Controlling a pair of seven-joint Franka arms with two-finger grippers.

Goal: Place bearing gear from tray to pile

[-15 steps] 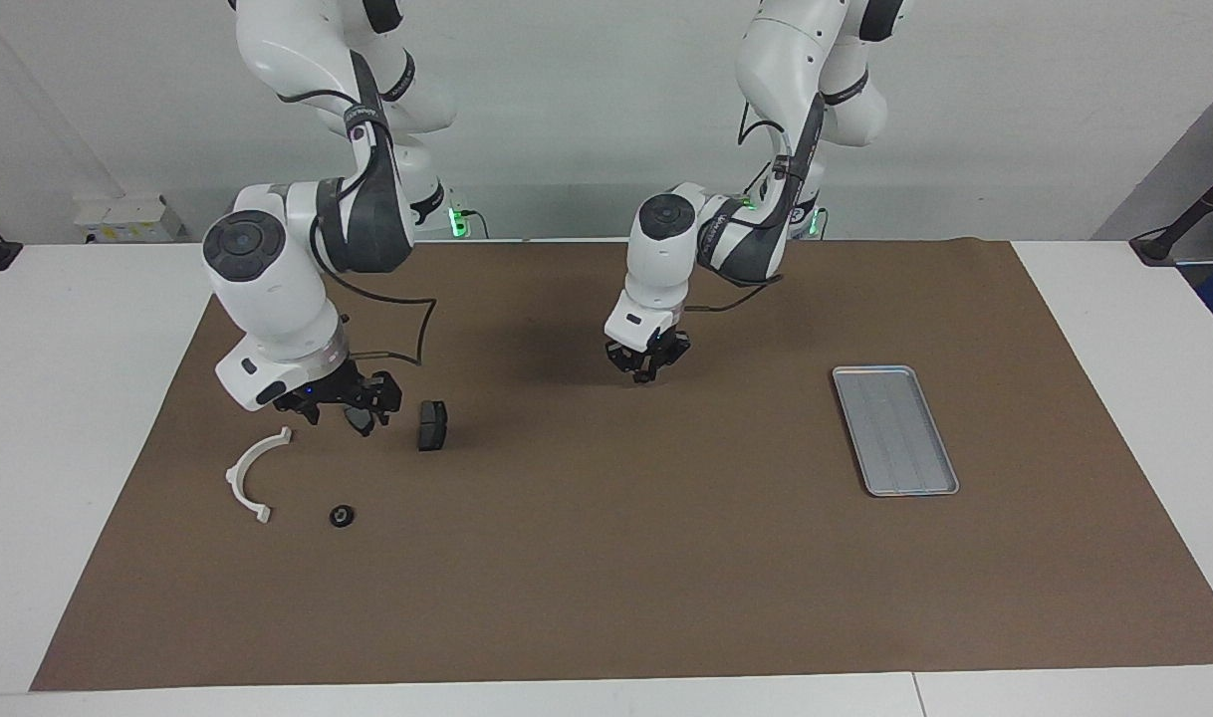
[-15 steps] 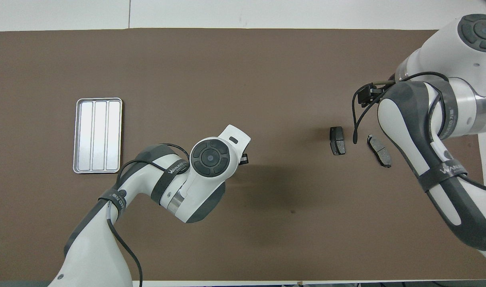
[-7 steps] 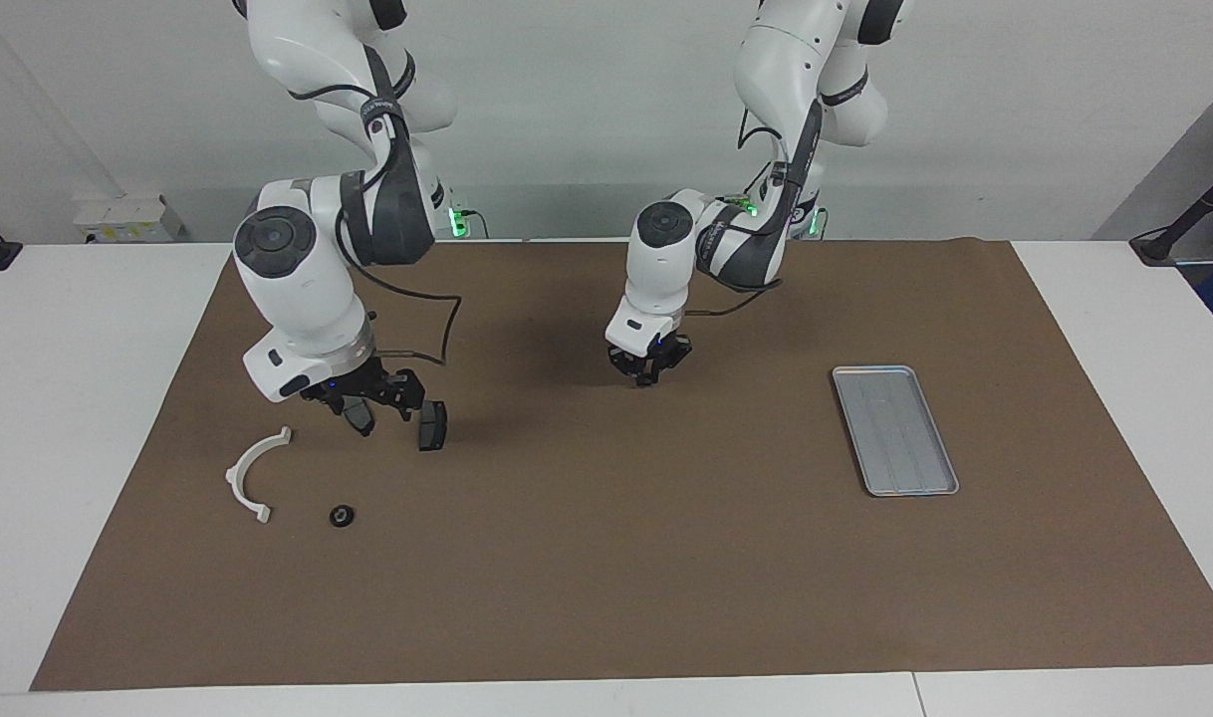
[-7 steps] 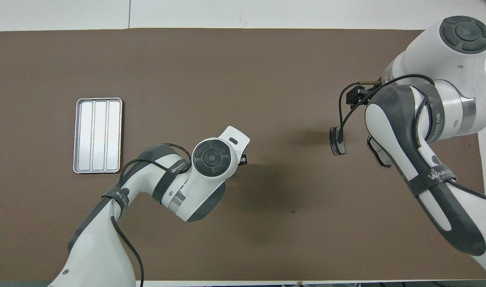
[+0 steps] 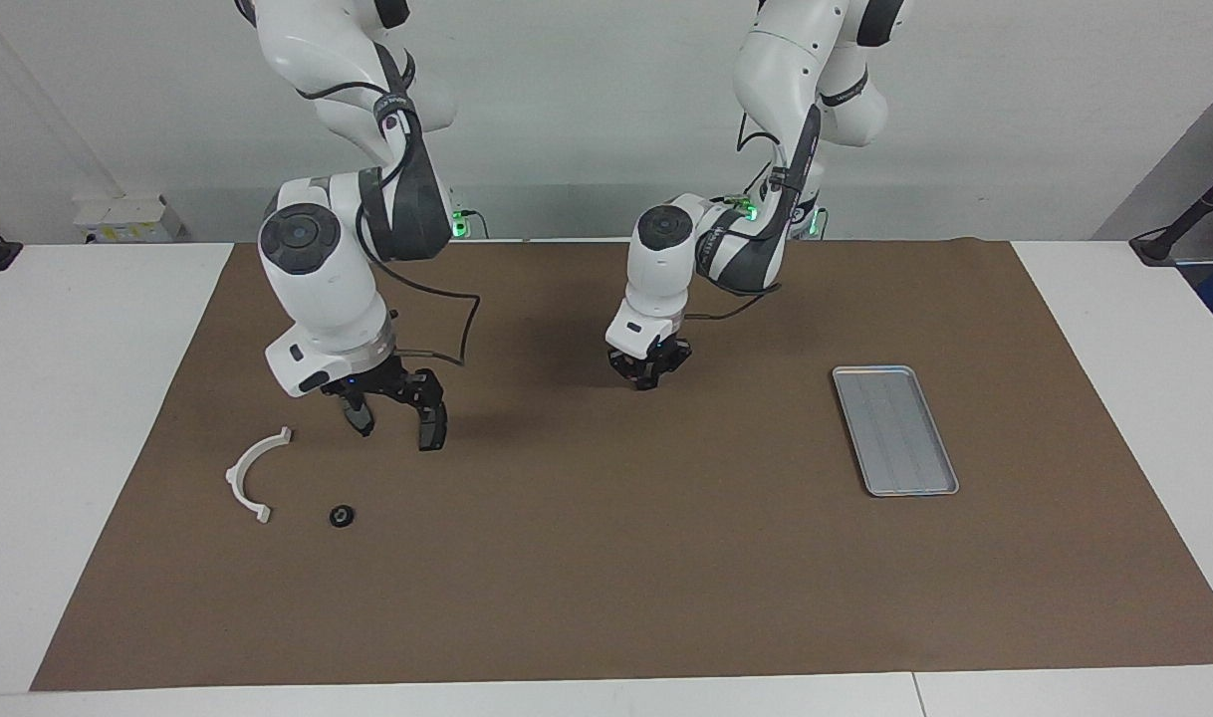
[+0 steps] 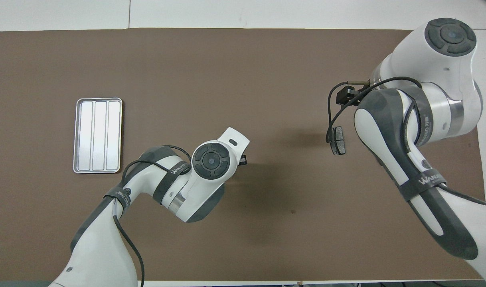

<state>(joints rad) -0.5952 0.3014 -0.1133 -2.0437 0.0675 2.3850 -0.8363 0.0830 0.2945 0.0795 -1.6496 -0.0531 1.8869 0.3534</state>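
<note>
The bearing gear [image 5: 342,516] is a small black ring lying on the brown mat beside the white curved bracket [image 5: 253,474] of the pile, toward the right arm's end. The silver tray [image 5: 895,429] [image 6: 98,135] lies at the left arm's end with nothing in it. My right gripper [image 5: 392,413] hangs open well above the mat, over a dark pad [image 5: 433,428] [image 6: 338,140]. The gear lies apart from it, farther from the robots. My left gripper [image 5: 648,375] is closed on something small, low over the mat's middle. In the overhead view the right arm hides the gear and bracket.
The brown mat [image 5: 606,558] covers most of the white table. A second dark pad of the pile is hidden under the right arm. Bare mat stretches between the pile and the tray.
My right arm has shifted a little toward the table's middle, its open gripper still well above the mat. The left gripper has drawn slightly toward the robots. The gear has not moved.
</note>
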